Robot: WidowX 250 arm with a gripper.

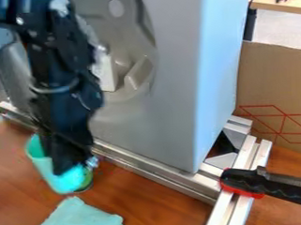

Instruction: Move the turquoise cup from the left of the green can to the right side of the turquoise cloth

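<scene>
Turquoise cloth [79,219] lies near a turquoise cup [60,185] with the gripper [69,166] inside, jaws impossible to tell.

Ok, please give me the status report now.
Gripper low at teal cup, hold unclear. Teal cloth lies just in front. Metal rail close behind, possible obstacle.

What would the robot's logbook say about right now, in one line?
gripper: low, at teal cup | hold: unclear | teal cloth: on wooden table, near cup | clamp: at metal rails
</scene>
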